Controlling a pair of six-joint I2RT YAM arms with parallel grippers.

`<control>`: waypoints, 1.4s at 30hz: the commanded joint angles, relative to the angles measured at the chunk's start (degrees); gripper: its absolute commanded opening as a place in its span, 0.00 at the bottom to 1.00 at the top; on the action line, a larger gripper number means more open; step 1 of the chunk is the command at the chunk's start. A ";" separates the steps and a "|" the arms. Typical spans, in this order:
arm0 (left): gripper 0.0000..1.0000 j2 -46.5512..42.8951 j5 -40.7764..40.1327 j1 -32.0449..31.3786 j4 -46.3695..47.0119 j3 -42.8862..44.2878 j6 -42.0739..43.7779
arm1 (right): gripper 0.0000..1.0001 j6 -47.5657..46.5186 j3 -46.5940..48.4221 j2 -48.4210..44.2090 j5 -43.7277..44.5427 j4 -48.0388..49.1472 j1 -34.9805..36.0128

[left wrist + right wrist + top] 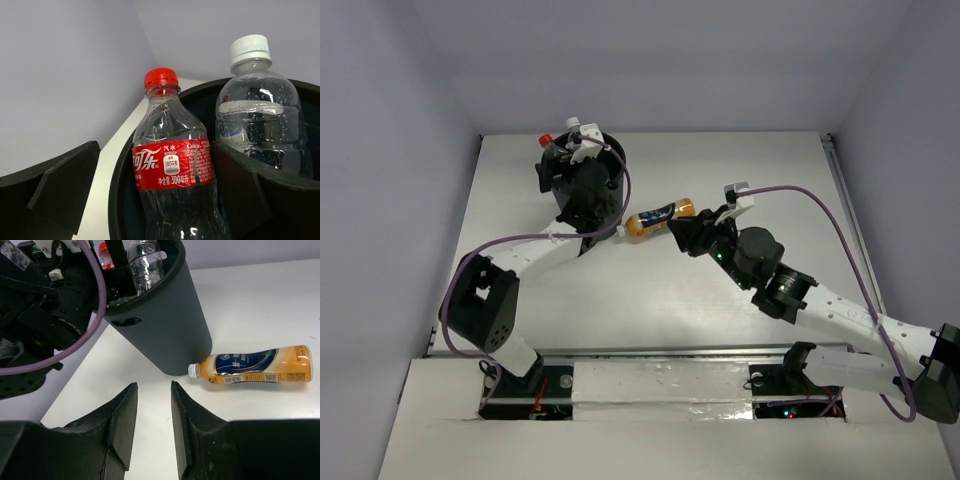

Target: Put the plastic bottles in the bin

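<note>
Coke bottle (172, 165) upright in bin (116, 200), between wide-spread fingers of left gripper (155, 150); right gripper (153, 387) narrowly parted, empty, orange bottle (255, 365) lying ahead-right

Left arm (525, 250) forward, jaws wide apart; right arm (835, 303) extended, jaws narrowly parted.
</note>
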 commanded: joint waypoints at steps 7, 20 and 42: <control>0.99 -8.99 3.31 -0.27 -21.15 9.83 -16.19 | 0.40 0.80 1.27 1.70 -0.22 2.51 0.31; 0.93 -18.14 16.32 -0.27 -40.49 17.83 -30.34 | 0.13 0.01 3.91 6.62 -3.02 -0.13 -0.47; 0.56 -61.82 47.43 -0.80 -56.85 -16.17 -52.33 | 0.98 19.17 21.03 33.68 -6.37 -19.28 -19.46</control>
